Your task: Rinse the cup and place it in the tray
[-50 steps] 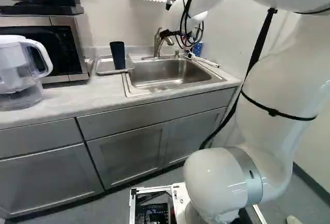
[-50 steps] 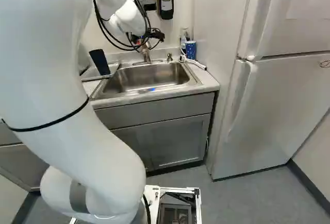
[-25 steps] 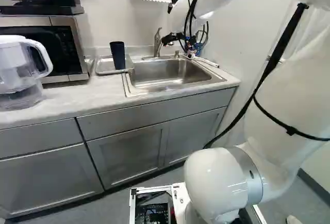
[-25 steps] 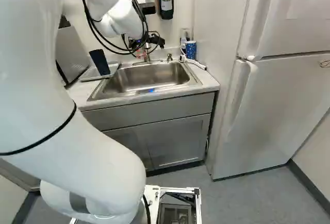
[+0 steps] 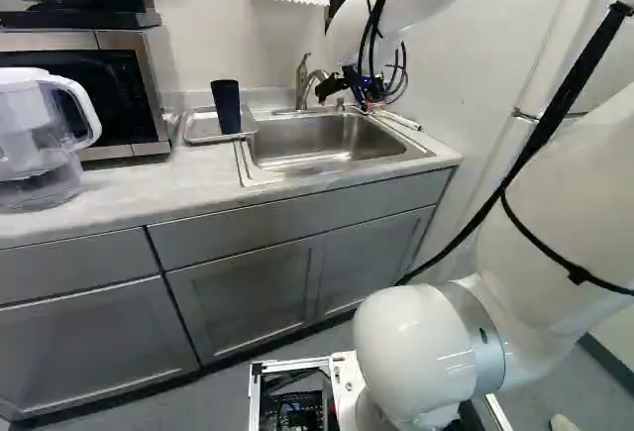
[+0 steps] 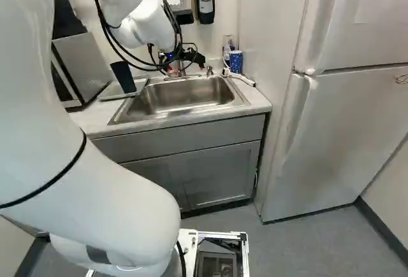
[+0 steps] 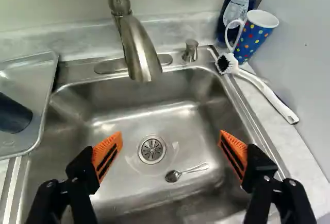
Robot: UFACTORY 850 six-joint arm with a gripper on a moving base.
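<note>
Room to drop straight down into the sink [image 7: 139, 113]; spoon [image 7: 173, 176] lies low near the drain [image 7: 152, 149], faucet [image 7: 140, 51] overhangs the back. Brush [image 7: 268, 95] and dotted mug [image 7: 252, 37] crowd the wall-side rear corner. Other side's tight: cup [image 7: 13, 115] stands on the tray [image 7: 28, 72], microwave [image 5: 154, 94] just beside it.

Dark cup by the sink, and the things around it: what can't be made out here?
- Dark cup: contents too dark and small in the base views; partly cut off by the wrist view's edge.
- Dotted mug: its inner bottom, hidden by its own wall in the wrist view.
- Spoon: too small to make out in either base view.
- Pitcher: cut off by the left base view's edge.
</note>
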